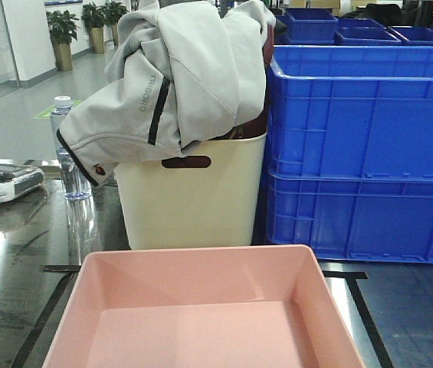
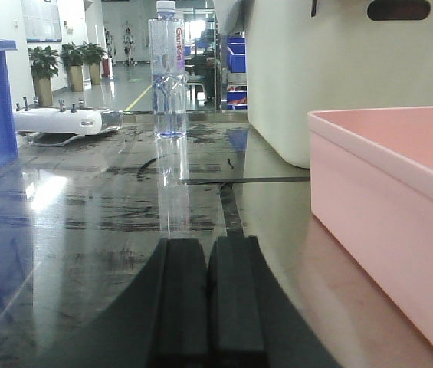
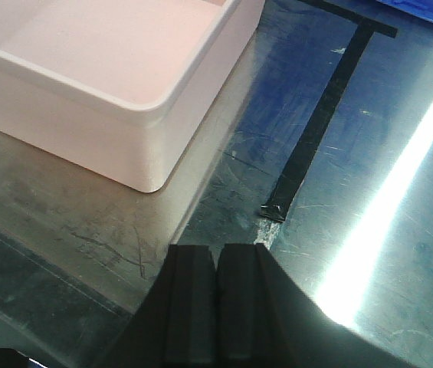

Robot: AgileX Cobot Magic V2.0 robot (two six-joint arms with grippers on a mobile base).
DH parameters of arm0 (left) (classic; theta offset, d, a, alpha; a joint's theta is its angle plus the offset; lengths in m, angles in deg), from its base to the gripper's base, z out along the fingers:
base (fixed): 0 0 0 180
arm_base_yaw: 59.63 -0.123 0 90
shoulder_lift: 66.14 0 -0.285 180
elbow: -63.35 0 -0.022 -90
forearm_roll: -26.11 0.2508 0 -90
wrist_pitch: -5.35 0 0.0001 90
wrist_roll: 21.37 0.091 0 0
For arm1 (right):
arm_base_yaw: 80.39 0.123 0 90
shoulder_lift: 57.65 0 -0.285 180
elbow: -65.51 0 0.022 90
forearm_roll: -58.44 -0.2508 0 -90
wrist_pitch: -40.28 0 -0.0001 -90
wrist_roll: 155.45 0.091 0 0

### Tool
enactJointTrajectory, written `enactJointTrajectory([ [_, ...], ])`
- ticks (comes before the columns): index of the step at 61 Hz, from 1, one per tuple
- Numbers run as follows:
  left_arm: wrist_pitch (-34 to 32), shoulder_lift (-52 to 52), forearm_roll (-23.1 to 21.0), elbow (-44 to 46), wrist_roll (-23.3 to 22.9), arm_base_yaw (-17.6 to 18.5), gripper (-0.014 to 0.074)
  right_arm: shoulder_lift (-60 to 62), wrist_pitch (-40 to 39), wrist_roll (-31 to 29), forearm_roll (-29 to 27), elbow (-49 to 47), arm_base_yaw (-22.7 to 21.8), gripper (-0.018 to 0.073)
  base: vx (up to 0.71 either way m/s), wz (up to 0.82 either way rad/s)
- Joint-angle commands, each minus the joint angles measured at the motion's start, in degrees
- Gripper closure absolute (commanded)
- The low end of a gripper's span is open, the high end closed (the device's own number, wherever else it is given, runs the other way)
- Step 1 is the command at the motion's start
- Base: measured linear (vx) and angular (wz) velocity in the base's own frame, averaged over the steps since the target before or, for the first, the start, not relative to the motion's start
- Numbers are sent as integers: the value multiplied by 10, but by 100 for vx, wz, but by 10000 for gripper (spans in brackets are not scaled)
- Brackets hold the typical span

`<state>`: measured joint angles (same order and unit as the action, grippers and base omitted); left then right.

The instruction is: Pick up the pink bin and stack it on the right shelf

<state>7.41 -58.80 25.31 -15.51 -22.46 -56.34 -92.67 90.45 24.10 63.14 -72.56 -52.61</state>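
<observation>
Both grippers are basically doing nothing right now. The left gripper (image 2: pixel 207 295) has its two black fingers pressed together with only a thin seam between them, nothing held, hovering low over the shiny stainless-steel shelf top (image 2: pixel 86 230) just to the left of the shallow pale-pink rectangular plastic bin (image 2: pixel 400 207), not touching it. Same for the right gripper (image 3: pixel 216 303): fingers closed flat against each other, empty, sitting off the near corner of the pink bin (image 3: pixel 116 84) and close to a strip of black tape (image 3: pixel 316 123) stuck on the steel. In the front view the pink bin (image 1: pixel 201 307) sits open side up on the reflective shelf surface (image 1: pixel 17 268), nearest the camera, and looks empty. Right behind it is a taller cream plastic bin with a slot handle (image 1: pixel 193 199), with a light grey jacket (image 1: pixel 178 77) draped over its top. To the right of that are stacked deep blue plastic crates (image 1: pixel 362 153). Off to the left there's a clear plastic water bottle (image 1: pixel 67 153) standing upright and a white-grey remote controller (image 1: pixel 1 182) lying on the steel.
</observation>
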Motion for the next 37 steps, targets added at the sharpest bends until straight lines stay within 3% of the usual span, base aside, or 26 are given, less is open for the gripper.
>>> enactJointTrajectory([
  [1, -42, -11, -1, -8, -6, 2, 596, -2, -38, -3, 7, -15, -4, 568, 0, 0],
  [33, -42, -11, -1, -8, -6, 2, 596, 5, -40, -3, 8, -12, -5, 568, 0, 0],
  [37, -42, -11, -1, -8, -6, 2, 596, 29, -66, -5, 16, 6, -33, 568, 0, 0],
])
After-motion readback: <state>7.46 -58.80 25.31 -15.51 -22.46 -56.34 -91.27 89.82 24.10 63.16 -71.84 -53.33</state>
